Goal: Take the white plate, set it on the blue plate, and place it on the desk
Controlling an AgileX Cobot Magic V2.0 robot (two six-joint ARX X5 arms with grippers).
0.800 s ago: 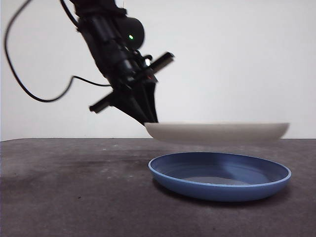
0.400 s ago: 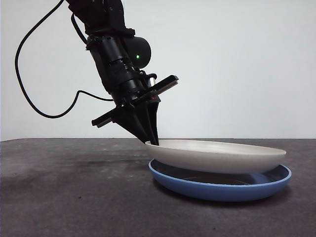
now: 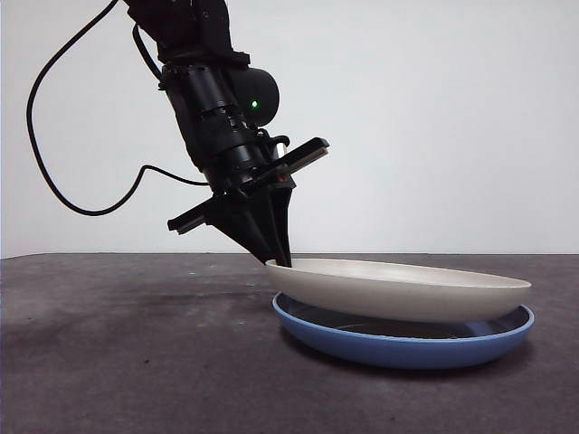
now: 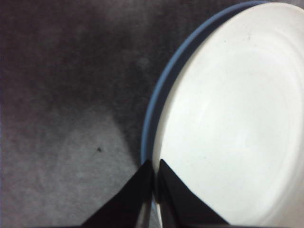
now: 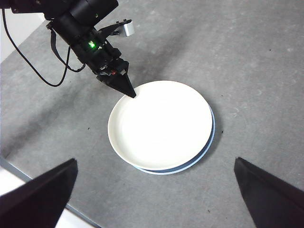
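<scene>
I am pinching the white plate (image 3: pixel 398 287) at its rim with the left gripper (image 3: pixel 282 260), seating it on the blue plate (image 3: pixel 407 342). Right gripper (image 5: pixel 156 202) is hanging spread, well above. Next move: releasing once the plate is lying level, I judge.

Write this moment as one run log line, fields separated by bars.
left gripper: shut on white plate rim | white plate: resting tilted on blue plate | right gripper: open, waiting above

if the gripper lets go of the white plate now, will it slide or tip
Probably it settles rather than tips: the white plate already sits tilted in the blue plate, held by its rim in the left gripper. It looks rigid. Both look smooth, so it may shift slightly.
</scene>
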